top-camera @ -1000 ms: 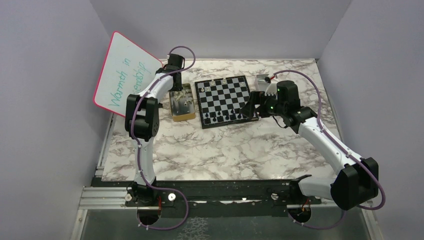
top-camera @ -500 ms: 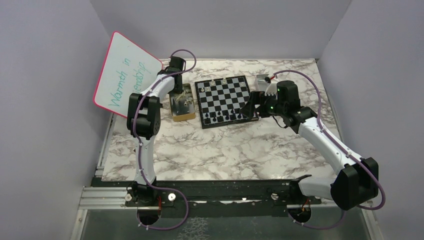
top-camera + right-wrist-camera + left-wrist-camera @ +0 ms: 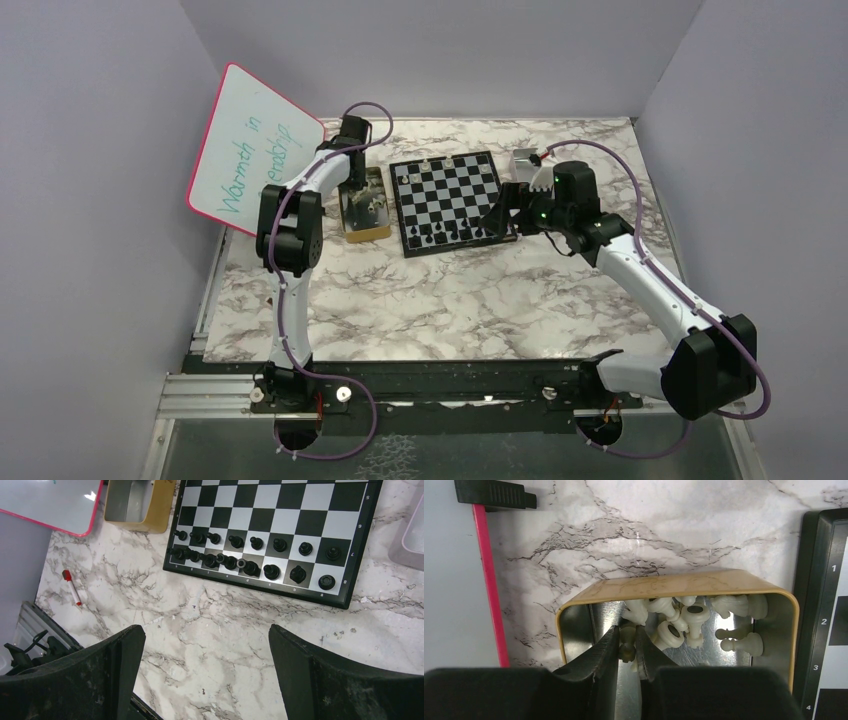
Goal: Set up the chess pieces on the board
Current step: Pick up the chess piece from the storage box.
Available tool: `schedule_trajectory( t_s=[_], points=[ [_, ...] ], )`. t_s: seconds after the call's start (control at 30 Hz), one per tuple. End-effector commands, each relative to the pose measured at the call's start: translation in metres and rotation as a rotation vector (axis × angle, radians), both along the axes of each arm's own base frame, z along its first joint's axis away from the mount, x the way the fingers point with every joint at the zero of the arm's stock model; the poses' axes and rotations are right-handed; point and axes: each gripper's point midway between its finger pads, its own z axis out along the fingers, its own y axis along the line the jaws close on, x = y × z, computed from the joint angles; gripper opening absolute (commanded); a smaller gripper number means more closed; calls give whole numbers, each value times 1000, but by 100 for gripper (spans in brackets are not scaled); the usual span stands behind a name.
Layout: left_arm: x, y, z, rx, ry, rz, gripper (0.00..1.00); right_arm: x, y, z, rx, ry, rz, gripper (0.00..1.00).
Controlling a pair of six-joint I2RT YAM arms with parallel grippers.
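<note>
The left gripper (image 3: 627, 632) reaches down into a gold-rimmed metal tray (image 3: 674, 582) just left of the board (image 3: 470, 195). Its 2 fingers (image 3: 606, 652) are pinched close together on 1 pale piece (image 3: 626, 649), which fills the narrow gap between them. Whether that piece is off the tray floor cannot be told. More pale pieces (image 3: 694, 617) lie tumbled on their sides in the tray, mostly toward its far wall.

The right gripper (image 3: 207, 672) hangs over the marble table (image 3: 450, 300) at the board's near right corner. Its fingers are spread wide, with nothing between them.

On the board, black pieces (image 3: 256, 543) fill the 2 rows nearest the arms. A few pale ones (image 3: 425, 163) stand along the far edge. A whiteboard (image 3: 250, 150) with a pink rim leans against the left wall.
</note>
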Motion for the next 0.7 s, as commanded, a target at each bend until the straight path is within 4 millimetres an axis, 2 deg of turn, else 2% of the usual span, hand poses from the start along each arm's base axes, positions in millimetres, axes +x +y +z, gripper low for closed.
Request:
schedule_trajectory(
  t_s=[0.0, 0.37, 0.67],
  points=[
    [11, -6, 20, -38, -48, -25, 17, 0, 3, -3, 4, 3, 13, 100],
    [9, -7, 45, -57, -83, -22, 16, 0, 3, -5, 2, 9, 13, 100],
    [4, -5, 56, -60, -84, -5, 16, -1, 3, -4, 7, 6, 14, 100]
  ],
)
